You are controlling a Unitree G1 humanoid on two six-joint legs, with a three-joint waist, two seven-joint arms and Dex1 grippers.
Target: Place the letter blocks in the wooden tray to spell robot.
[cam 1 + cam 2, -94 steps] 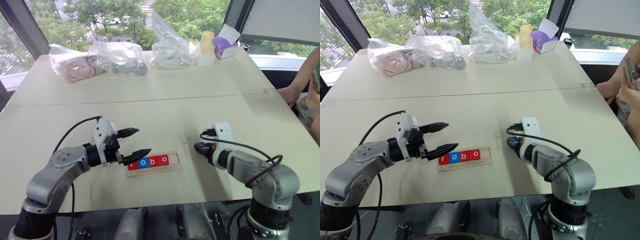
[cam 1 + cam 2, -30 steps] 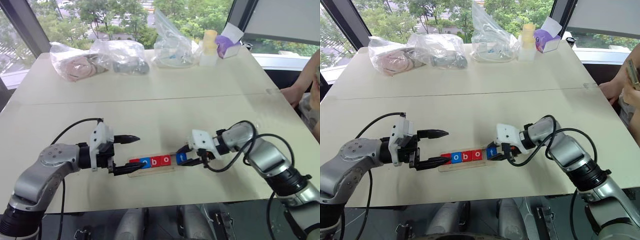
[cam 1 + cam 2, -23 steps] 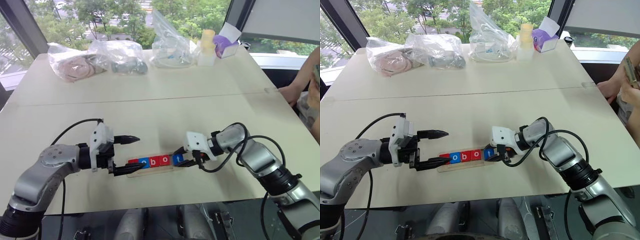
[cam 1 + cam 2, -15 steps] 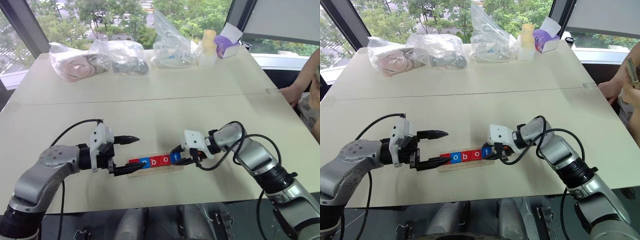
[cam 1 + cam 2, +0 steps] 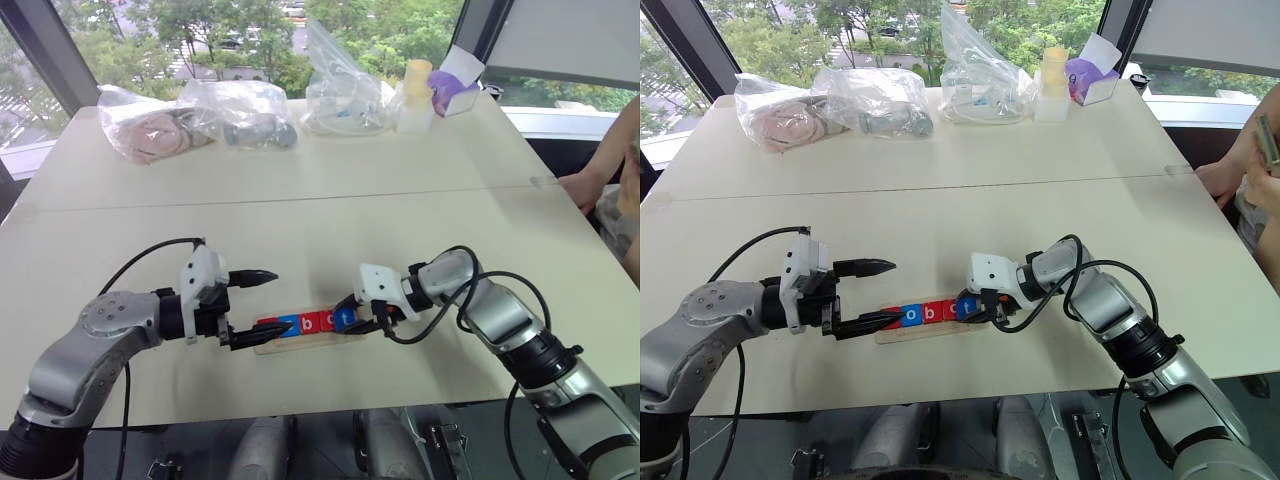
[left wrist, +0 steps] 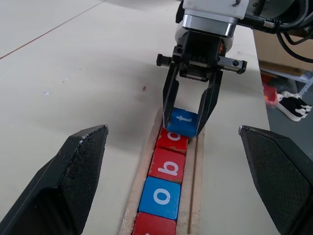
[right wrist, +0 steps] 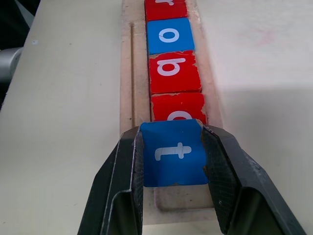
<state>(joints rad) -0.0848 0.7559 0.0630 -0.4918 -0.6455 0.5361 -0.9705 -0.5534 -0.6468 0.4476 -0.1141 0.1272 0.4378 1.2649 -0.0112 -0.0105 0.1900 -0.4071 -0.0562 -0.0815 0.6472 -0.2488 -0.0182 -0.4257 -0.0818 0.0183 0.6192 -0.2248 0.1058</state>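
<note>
The wooden tray (image 5: 312, 342) lies near the table's front edge. Its slot holds a red r (image 7: 165, 7), a blue o (image 7: 170, 35), a red b (image 7: 174, 72) and a red o (image 7: 178, 108) in a row. My right gripper (image 5: 352, 318) is shut on the blue t block (image 6: 182, 122), which hangs tilted over the slot's right end with its edge overlapping the red o. At the tray's left end my left gripper (image 5: 266, 305) stands open, its lower finger (image 5: 250, 339) by the red r.
Several clear plastic bags (image 5: 245, 110) line the table's far side, with a pale bottle (image 5: 414, 95) and a purple box (image 5: 450, 90). A person's arm (image 5: 600, 175) rests at the right edge. A seam (image 5: 300, 197) crosses the table.
My right gripper has carried the blue t block leftward, from just off the tray's right end to over the slot against the red o. The left arm has shifted slightly toward the table's front edge.
</note>
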